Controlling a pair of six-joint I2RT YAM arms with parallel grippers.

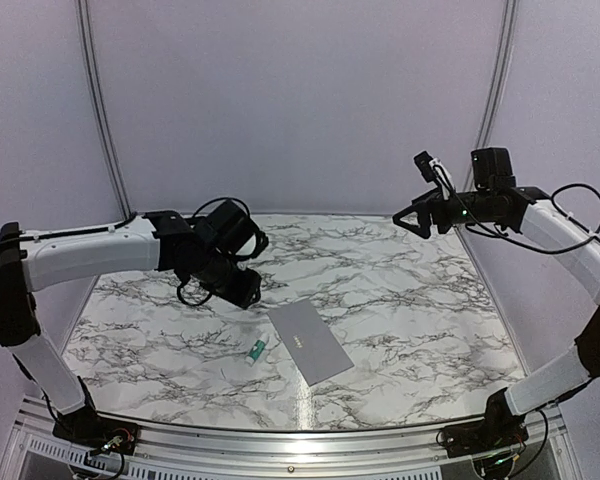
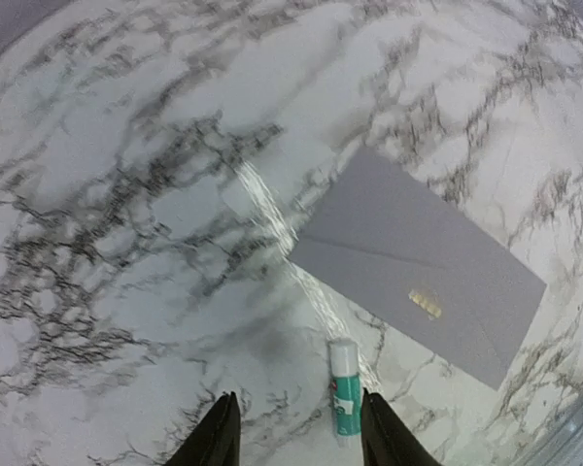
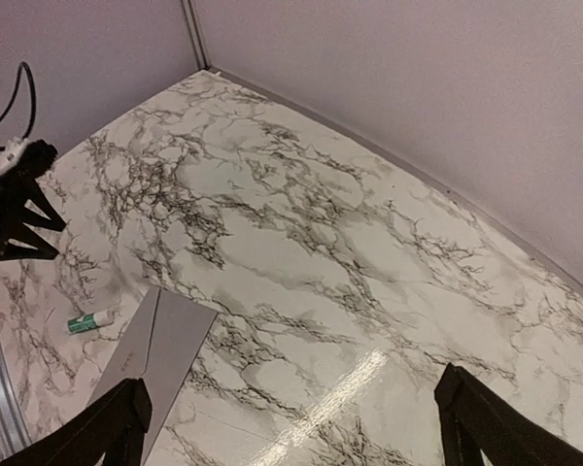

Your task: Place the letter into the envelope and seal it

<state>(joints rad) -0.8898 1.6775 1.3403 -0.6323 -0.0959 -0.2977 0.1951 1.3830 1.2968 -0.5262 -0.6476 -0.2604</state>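
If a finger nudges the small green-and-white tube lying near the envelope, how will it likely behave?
The tube lies on its side and looks cylindrical, so a sideways nudge would probably roll it across the glossy marble table. It looks small and light, so it likely shifts easily. Pushed along its length, it should slide rather than roll.

Matt paper envelope, glossy marble-look tabletop

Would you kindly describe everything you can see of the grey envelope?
The envelope is a grey paper rectangle, lying flat and askew on the marble table, toward its near edge. Diagonal fold seams and a small gold speck show on its upper face. Only the table touches it; the green-and-white tube lies beside, apart.
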